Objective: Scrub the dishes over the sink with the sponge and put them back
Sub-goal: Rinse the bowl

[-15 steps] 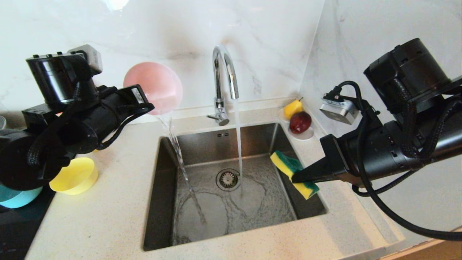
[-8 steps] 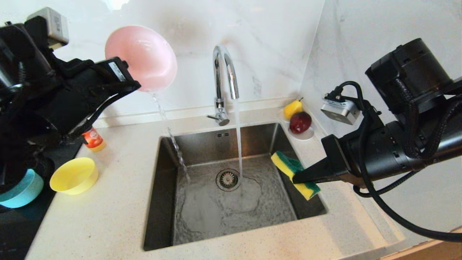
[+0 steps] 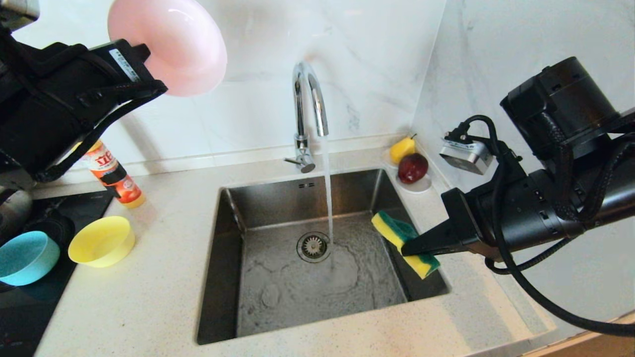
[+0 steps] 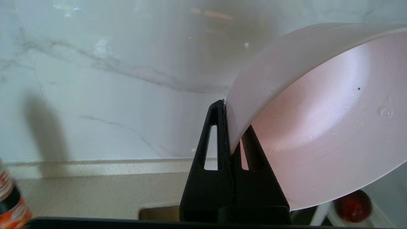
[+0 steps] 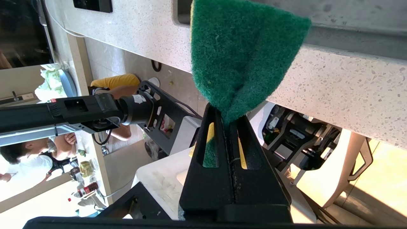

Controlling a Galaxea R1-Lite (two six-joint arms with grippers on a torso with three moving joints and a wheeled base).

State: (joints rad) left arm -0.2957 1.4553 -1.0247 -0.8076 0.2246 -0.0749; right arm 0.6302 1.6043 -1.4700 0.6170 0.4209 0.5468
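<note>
A: Our left gripper (image 4: 233,140) has lifted the pale pink round plastic bowl (image 3: 168,44) up and leftward, away from the square stainless-steel sink (image 3: 225,277). A second ago it was tipped over the basin's left edge, pouring water; now no stream falls from it. Fingers pinched shut on its rim.

B: Reads as rinse done, heading back to the counter (image 3: 149,297)?

A: We think so. Yellow round plastic bowl (image 3: 101,241) and teal-blue one (image 3: 25,258) wait there. Our right gripper (image 5: 233,127) hasn't moved, fingers clamped on the green-and-yellow sponge (image 3: 404,243) over the sink's right side. Chrome faucet (image 3: 307,111) still running.
</note>
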